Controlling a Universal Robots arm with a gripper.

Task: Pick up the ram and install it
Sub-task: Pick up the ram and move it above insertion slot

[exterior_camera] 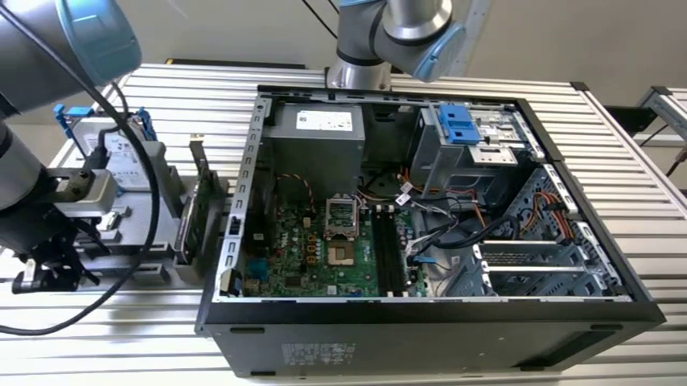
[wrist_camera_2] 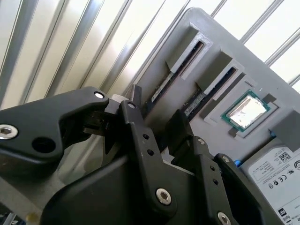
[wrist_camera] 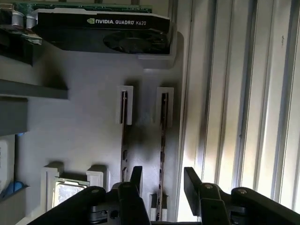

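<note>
Two memory sticks stand on edge in parallel slotted holders of the grey parts tray. The ram addressed here is the stick nearer the tray's rim and the ribbed table. The second stick stands just beside it, toward the tray's middle. One gripper hovers over the ram with its two fingers spread, one on each flat side. Both appear clear of the board, so nothing is gripped. The ram's long axis runs straight through the gap between the fingers, which therefore face its broad faces, not its ends. The ram sits in its holder, not yet lifted. Also counted on the tray are one processor, one graphics card and one hard drive. In the exterior view the tray lies at the left of the frame. The one open computer case stands at centre, well apart from the ram.
</note>
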